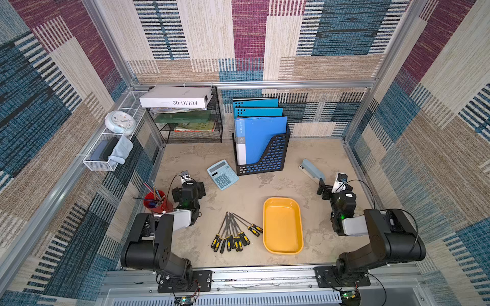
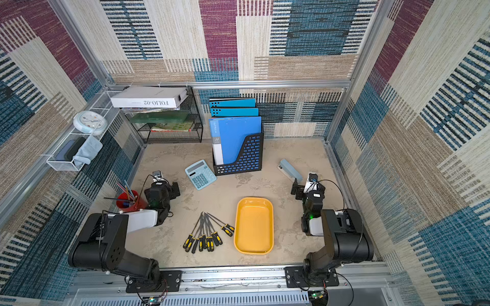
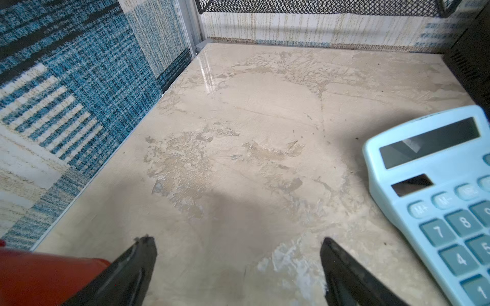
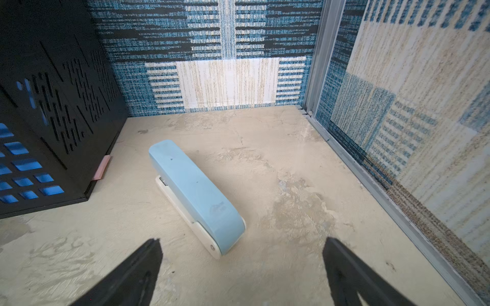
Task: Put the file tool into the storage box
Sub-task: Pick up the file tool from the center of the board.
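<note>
Overhead and wrist views of the bench. The file tools lay in a loose fan near the front edge of the bench, between the two arms. They were just beside the storage box, on its left-arm side. Each file showed a slender grey metal blade and a stubby black handle with yellow stripes. Roughly ten could be counted, though overlap left the number uncertain. The blade tips converged toward the back of the bench and crossed one another, while the handles spread toward the front. Two files lay at the edge of the fan nearest the box, their handles near its rim.

The storage box was a shallow yellow-orange tray, rectangular with rounded corners and a raised rim, its long side running front to back. Every file lay outside it.

The left hand was spread wide above bare bench and held nothing, with a red pen cup on one side and a pale blue calculator on the other. The right hand was also spread wide and held nothing, pointing toward a pale blue stapler just ahead of it. Both hands were well apart from the files. A black perforated folder holder stood toward the back, beside the calculator.
</note>
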You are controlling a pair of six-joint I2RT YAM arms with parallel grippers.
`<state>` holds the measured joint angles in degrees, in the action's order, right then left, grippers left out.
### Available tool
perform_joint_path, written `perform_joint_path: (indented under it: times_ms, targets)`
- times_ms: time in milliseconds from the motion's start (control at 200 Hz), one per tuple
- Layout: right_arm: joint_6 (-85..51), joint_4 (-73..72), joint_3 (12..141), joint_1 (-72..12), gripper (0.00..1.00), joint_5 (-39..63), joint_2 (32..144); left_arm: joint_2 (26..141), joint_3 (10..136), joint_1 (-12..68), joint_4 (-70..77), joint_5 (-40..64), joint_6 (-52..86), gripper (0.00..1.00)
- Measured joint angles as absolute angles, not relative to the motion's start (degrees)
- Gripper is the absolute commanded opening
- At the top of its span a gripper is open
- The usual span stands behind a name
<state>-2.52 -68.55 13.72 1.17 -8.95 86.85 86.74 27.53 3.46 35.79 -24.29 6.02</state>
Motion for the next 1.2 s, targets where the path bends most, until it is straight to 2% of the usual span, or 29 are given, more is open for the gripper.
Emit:
perform_joint_path:
  times_ms: [706,912,1202]
  targets:
    - [-2.5,-67.9,13.9,1.2,0.99,-8.9,86.0,85.9,27.8,3.5,34.5,-24.0,6.0,0.99]
    - [-3.2,-54.4,21.1,1.1,1.0,-9.8,74.8,75.4,38.8,4.1,17.3,-22.6,6.3,0.99]
    - [-9.3,-18.6,36.1,1.0,0.97,-2.1,58.3,59.7,56.8,12.8,-22.7,-16.4,18.2,0.99]
